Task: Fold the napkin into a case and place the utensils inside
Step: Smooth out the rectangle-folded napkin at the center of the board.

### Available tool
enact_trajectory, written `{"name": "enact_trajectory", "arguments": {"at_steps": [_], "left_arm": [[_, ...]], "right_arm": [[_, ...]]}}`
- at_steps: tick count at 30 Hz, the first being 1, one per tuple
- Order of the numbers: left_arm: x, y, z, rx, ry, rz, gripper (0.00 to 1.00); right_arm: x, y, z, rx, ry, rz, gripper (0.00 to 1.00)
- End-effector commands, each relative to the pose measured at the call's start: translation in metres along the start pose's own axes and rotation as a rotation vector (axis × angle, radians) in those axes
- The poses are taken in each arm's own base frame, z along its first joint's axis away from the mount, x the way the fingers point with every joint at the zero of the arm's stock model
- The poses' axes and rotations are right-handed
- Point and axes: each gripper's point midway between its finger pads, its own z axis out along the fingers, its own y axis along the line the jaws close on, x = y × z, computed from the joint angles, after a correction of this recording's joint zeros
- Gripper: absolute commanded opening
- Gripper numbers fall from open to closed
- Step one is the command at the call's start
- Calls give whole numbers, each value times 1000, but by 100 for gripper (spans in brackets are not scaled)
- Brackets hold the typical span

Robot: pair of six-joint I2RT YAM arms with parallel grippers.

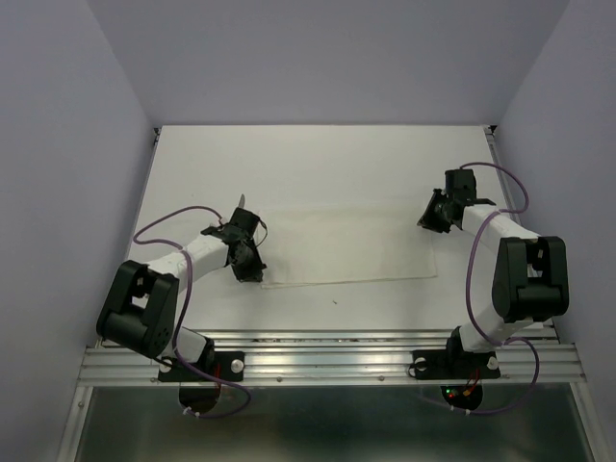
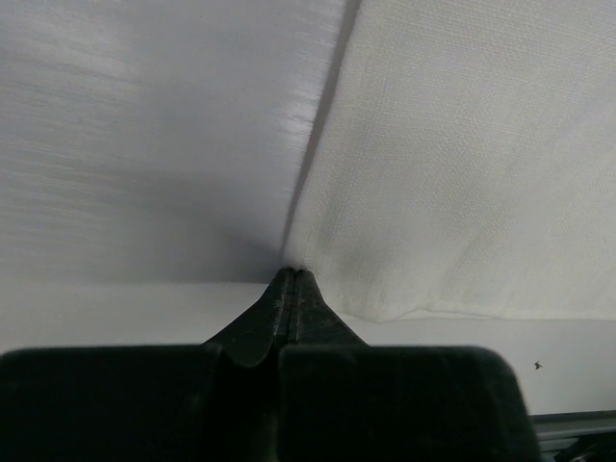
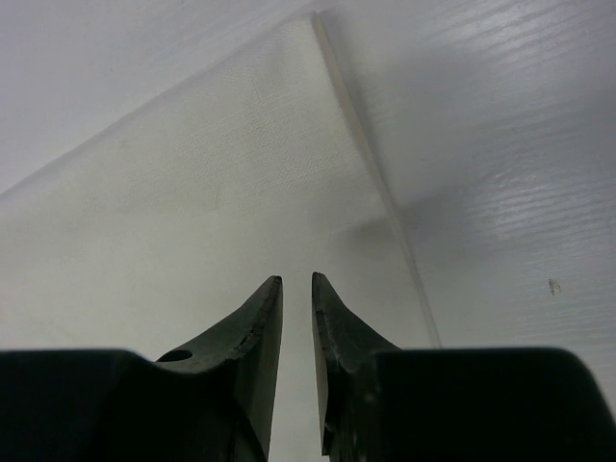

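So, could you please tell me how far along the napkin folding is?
Done: little that shows. The napkin lies flat as a wide rectangle, not yet a case. In hand: the left claw looks shut on its near left corner, and the right claw hovers slightly open over the right edge. Left: the folds that make the case, then the utensils, which I cannot clearly make out here.

Soft, even light fills the top view, and the table looks bright. In the left wrist view a gray shadow sits at 9 o'clock. The napkin weave looks sharp, and the left gripper at 6 o'clock looks blurry.
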Motion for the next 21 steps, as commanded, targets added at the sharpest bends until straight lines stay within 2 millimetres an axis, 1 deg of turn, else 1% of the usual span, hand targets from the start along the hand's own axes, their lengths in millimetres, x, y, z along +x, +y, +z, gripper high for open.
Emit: {"name": "enact_trajectory", "arguments": {"at_steps": [1,5,8,13,15,17,20,21], "left_arm": [[-2,4,-3,-54,-10,12,0],[-8,-6,-16,-38,-23,24,0],[-14,-18,-32,3,-29,39,0],[-11,-32,-48,77,-4,74,0],[-3,-36,-52,118,27,87,0],[4,-34,-52,129,51,102,0],[20,-21,-41,102,101,112,0],[29,-15,-36,96,131,120,0]], "right_arm": [[-10,8,-8,-30,-40,-10,25],[-10,8,-8,-31,-39,-10,25],[-11,9,-9,-34,-43,-11,24],[-12,9,-9,-33,-45,-9,25],[-12,9,-9,-32,-46,-9,25],[-12,9,-9,-31,-45,-9,25],[-11,11,-11,-44,-41,-8,25],[-10,11,-11,-43,-38,-6,24]]}}
